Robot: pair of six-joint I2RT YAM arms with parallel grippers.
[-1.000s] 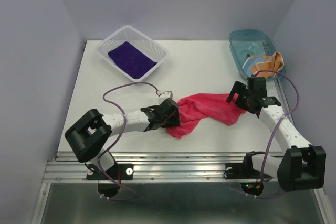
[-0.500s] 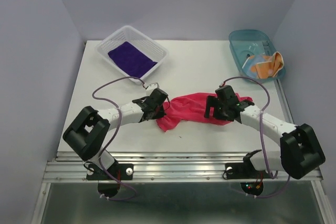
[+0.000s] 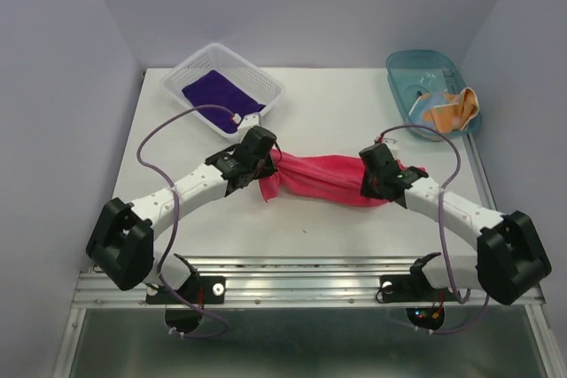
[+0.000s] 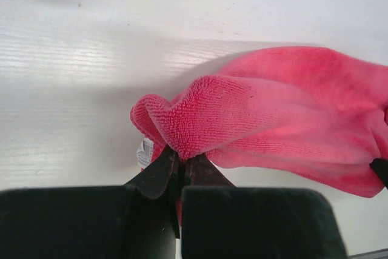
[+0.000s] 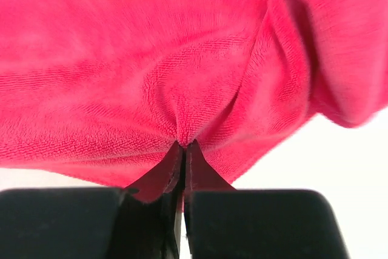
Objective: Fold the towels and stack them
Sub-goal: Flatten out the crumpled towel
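Observation:
The pink-red towel (image 3: 319, 179) hangs stretched between my two grippers over the middle of the table. My left gripper (image 3: 266, 164) is shut on its left end, pinching a fold (image 4: 182, 157) beside a small white label (image 4: 144, 151). My right gripper (image 3: 370, 181) is shut on its right end; in the right wrist view the cloth (image 5: 182, 59) fills the frame above the closed fingertips (image 5: 183, 147). The dark purple towel (image 3: 223, 97) lies flat in the white basket (image 3: 266, 86) at the back left. The orange towel (image 3: 452, 108) lies crumpled over the edge of the blue tray (image 3: 403, 73) at the back right.
White tabletop (image 3: 337, 104) with a metal rail (image 3: 292, 281) along the near edge. Grey walls close in on the left, right and back. Purple cables (image 3: 164, 130) loop off both arms.
Both grippers closed on the pink-red towel, the left first, then the right. The left arm carried its end back and left, and the crumpled towel is now pulled out into a band.

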